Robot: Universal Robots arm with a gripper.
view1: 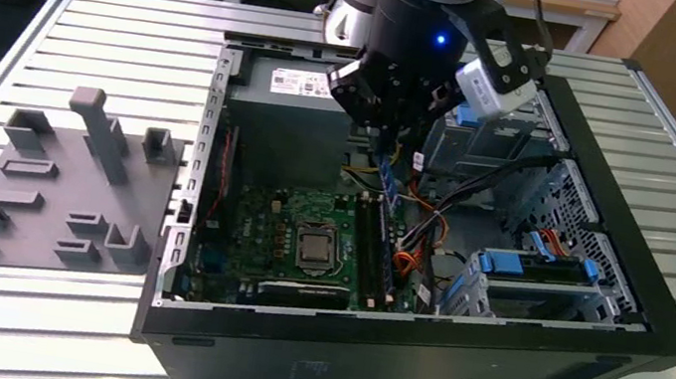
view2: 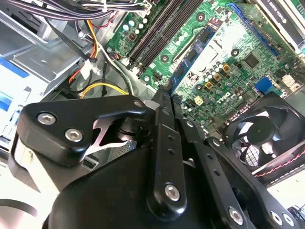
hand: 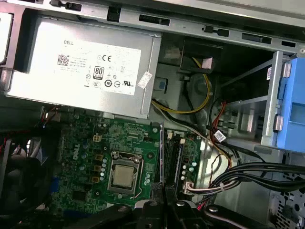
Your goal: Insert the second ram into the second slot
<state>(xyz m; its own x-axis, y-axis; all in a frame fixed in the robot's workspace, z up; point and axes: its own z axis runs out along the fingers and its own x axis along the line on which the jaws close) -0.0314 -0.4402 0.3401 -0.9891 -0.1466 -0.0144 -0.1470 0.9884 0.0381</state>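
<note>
**Ram gripped, not yet lined up or seated**

Your claw is clenched on the second ram, pinching the thin blue stick between its fingertips inside the open computer case on the counter. The stick hangs over the motherboard, near the far end of the slots, close beside them but apart from them. Pick-up and carry therefore look done. By my judgement, lining it up and seating it in the second slot is what is left. The stick hangs on end, with a short end toward the board. Its long axis runs up and down, not parallel to the slots. I cannot tell whether another slot is already filled.
</note>
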